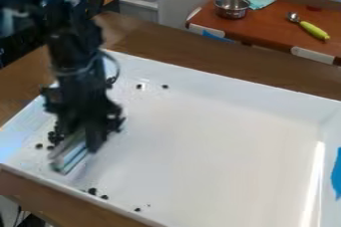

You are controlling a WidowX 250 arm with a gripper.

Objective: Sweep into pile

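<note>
The black gripper [92, 139] hangs low over the left side of the white tray [220, 136], shut on a flat silver and pale green sweeping tool [69, 157]. The tool is tilted, its lower end toward the tray's front left edge; whether it touches the floor I cannot tell. Small dark pieces [52, 137] lie clustered just left of the gripper. Several more dark pieces [92, 191] are scattered near the front left edge, and two others [139, 86] lie behind and to the right of the gripper. The arm hides part of the tray's left side.
The tray's raised walls border the work area, with blue tape [337, 173] at the right wall. Behind the tray, a brown table [273, 29] bears a metal pot [232, 6], a teal cloth [257, 1] and a spoon with a yellow-green handle [313, 30].
</note>
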